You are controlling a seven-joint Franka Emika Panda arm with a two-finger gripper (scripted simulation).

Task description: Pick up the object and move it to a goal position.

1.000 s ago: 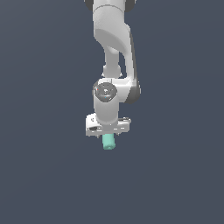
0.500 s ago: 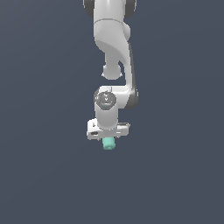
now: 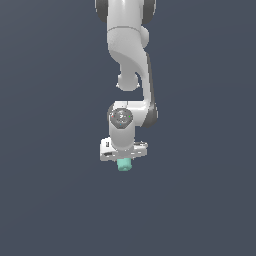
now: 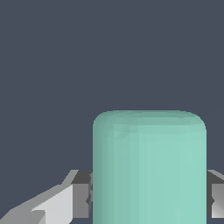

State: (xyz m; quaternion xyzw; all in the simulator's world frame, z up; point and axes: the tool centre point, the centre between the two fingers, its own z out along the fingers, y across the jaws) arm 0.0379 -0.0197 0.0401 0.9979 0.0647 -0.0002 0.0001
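1. One white robot arm (image 3: 131, 55) hangs down from the top of the exterior view, with its gripper (image 3: 123, 159) pointing down.
2. Its jaws are squeezed in close, one on each side of the object (image 3: 124, 164), and they hold it tight.
3. From the wrist view, a gray fingertip (image 4: 81, 193) touches one side of the object (image 4: 149, 168), and another gray one touches the other side.
4. No gap shows between the fingertips and the object.
5. That object is a small teal-green cylinder, short and stubby.
6. Its skin is plain and dull, with no marks, and its edges look soft and round.
7. It is thinner than the white bar of the gripper above it.
8. Part of it pokes out below the jaws in the exterior view.
9. All around it is plain dark gray-blue, and no tabletop can be told apart from the background.
10. Whether the object touches anything below it cannot be told from these views.
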